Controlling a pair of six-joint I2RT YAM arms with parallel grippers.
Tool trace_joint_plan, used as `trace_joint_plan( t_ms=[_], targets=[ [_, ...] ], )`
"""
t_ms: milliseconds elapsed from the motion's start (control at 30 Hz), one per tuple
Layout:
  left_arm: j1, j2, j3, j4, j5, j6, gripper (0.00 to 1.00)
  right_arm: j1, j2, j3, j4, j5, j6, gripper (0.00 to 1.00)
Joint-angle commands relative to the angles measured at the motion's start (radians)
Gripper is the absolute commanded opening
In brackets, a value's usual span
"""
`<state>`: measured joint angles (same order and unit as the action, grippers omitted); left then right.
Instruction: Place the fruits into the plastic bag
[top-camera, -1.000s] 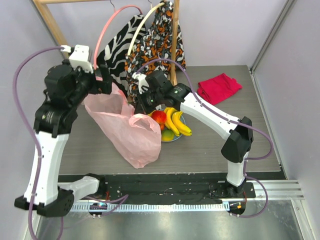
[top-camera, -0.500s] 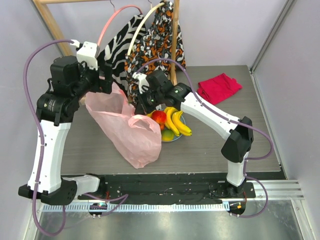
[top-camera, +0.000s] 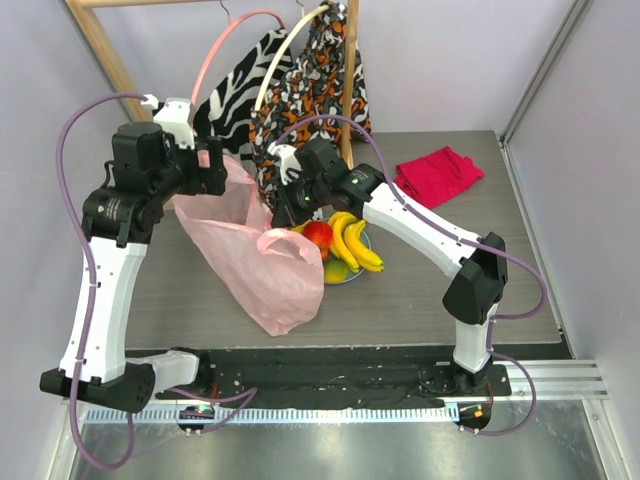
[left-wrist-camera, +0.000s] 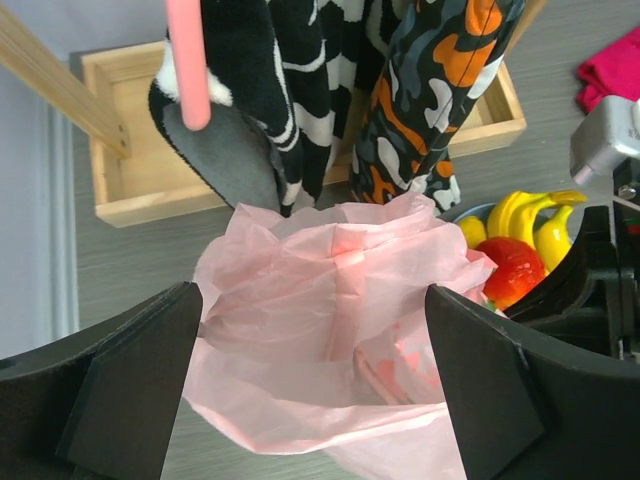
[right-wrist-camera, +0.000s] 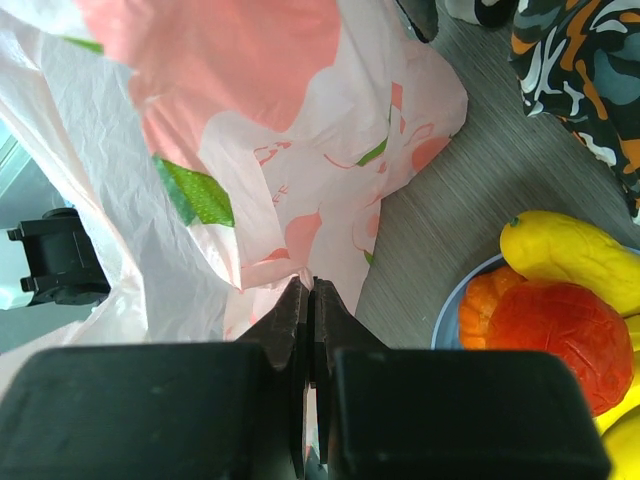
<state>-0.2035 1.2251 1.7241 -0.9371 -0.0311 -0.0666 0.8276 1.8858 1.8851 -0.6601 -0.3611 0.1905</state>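
Swung inward at its upper links since the earlier frames, the left arm now carries the left gripper over the far-left rim of the thin, translucent pale-pink plastic bag with darker pink prints, jaws spread wide on either side of the crumpled mouth and gripping nothing. The right gripper is pinched fully together on a fold of the bag's film at its right rim, just beside the round blue plate. The bag's long axis slants from the raised mouth at far left to its closed bottom, which points at the near edge of the grey table. Outside it, on the plate, lie the red apple, the orange, the green-yellow round fruit and the bunch of yellow bananas, whose length runs far to near-right
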Motion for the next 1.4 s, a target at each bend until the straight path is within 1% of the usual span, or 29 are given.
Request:
trace_joint_plan(
  t_ms=[0,33,133,233,267,300,333,367,400,433,467,533,567,600,700,933,1033,1133,1233,1300,1333,1367],
  targets=[
    [0.012,-0.015,-0.024,0.093,0.078,-0.059,0.93,0.001,-0.013,0.016,0.010,-0.009,-0.014,0.01],
    [0.012,-0.016,-0.034,0.116,0.088,-0.065,0.91,0.001,-0.013,0.014,0.011,-0.009,-0.014,0.01],
    [0.013,-0.038,-0.081,0.170,0.118,-0.091,0.79,0.001,-0.007,0.022,0.008,-0.013,-0.025,0.01],
    [0.016,-0.061,-0.113,0.214,0.137,-0.117,0.56,0.002,-0.027,0.008,0.005,0.005,-0.045,0.01],
    [0.016,-0.073,-0.132,0.233,0.137,-0.131,0.33,0.002,-0.043,-0.019,0.007,0.031,-0.051,0.03],
    [0.015,-0.076,-0.144,0.239,0.137,-0.136,0.27,0.002,-0.053,-0.029,0.007,0.040,-0.057,0.05],
    [0.016,-0.082,-0.144,0.238,0.132,-0.142,0.22,0.002,-0.072,-0.040,0.008,0.065,-0.060,0.11],
    [0.015,-0.091,-0.147,0.235,0.123,-0.144,0.12,0.002,-0.082,-0.058,0.010,0.073,-0.062,0.16],
    [0.015,-0.095,-0.149,0.225,0.116,-0.145,0.08,0.002,-0.091,-0.066,0.013,0.079,-0.062,0.23],
    [0.015,-0.099,-0.149,0.221,0.105,-0.148,0.03,0.002,-0.112,-0.073,0.017,0.086,-0.063,0.36],
    [0.016,-0.110,-0.147,0.213,0.079,-0.148,0.00,0.001,-0.123,-0.086,0.027,0.099,-0.063,0.42],
    [0.016,-0.116,-0.135,0.184,0.056,-0.147,0.00,0.002,-0.148,-0.092,0.036,0.113,-0.059,0.54],
    [0.016,-0.124,-0.127,0.172,0.039,-0.145,0.00,0.002,-0.155,-0.090,0.040,0.126,-0.057,0.57],
    [0.016,-0.125,-0.121,0.141,0.039,-0.144,0.00,0.002,-0.162,-0.087,0.045,0.131,-0.051,0.63],
    [0.016,-0.136,-0.086,0.084,-0.053,-0.144,0.00,0.002,-0.189,-0.070,0.051,0.139,-0.033,0.69],
    [0.016,-0.174,-0.051,0.032,-0.237,-0.156,0.00,0.002,-0.254,-0.046,0.108,0.070,-0.014,0.75],
    [0.016,-0.199,-0.050,0.043,-0.276,-0.163,0.00,0.002,-0.260,-0.053,0.139,0.045,-0.008,0.75],
    [0.016,-0.219,-0.063,0.060,-0.283,-0.173,0.00,0.002,-0.258,-0.061,0.140,0.057,0.003,0.75],
    [0.016,-0.231,-0.081,0.058,-0.302,-0.173,0.00,-0.002,-0.266,-0.057,0.125,0.137,0.017,0.75],
    [0.016,-0.225,-0.084,0.038,-0.335,-0.173,0.00,-0.019,-0.269,-0.047,0.110,0.194,0.015,0.79],
    [0.016,-0.222,-0.086,0.031,-0.348,-0.176,0.00,-0.047,-0.267,-0.047,0.085,0.226,0.029,0.79],
    [0.016,-0.217,-0.087,0.024,-0.390,-0.180,0.00,-0.068,-0.267,-0.050,0.070,0.275,0.042,0.80]
  ],
)
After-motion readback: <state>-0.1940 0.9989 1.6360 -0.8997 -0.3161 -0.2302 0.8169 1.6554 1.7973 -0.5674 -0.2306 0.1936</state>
